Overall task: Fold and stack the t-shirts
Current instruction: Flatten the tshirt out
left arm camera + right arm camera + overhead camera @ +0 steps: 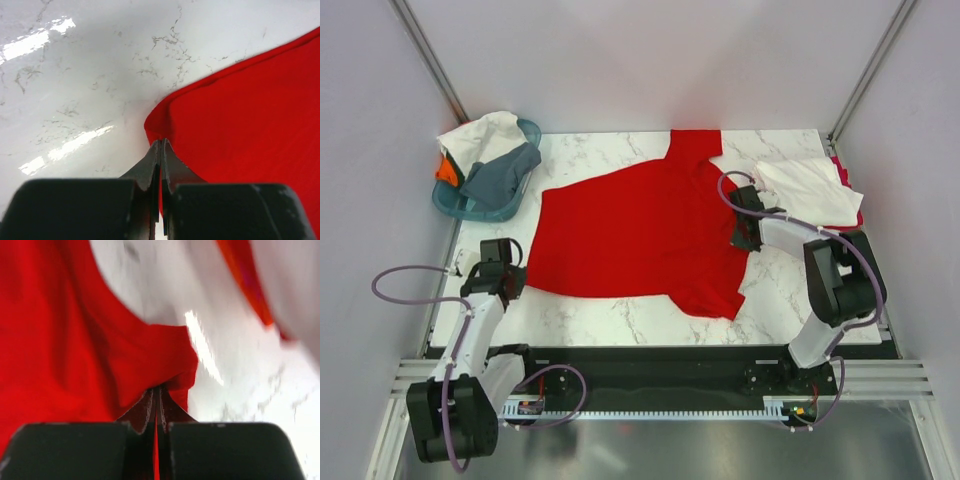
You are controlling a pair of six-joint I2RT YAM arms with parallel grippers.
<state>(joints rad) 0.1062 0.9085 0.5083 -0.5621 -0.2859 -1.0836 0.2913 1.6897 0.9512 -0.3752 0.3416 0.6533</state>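
Red t-shirt (630,235) flat across the middle of the marble table (590,315), hem toward the left. Grips its near-left hem corner in the left gripper (161,145), jaws closed on cloth; grips its right edge in the right gripper (156,390), jaws likewise pinched tight on red fabric. Folded white t-shirt (810,190) just beyond, far right.

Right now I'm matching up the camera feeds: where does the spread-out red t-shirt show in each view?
Top external: the red t-shirt lies spread across the middle.
Left wrist: the red t-shirt fills the right side.
Right wrist: the red t-shirt fills the left half.
Shared landmark: the white marble tabletop.
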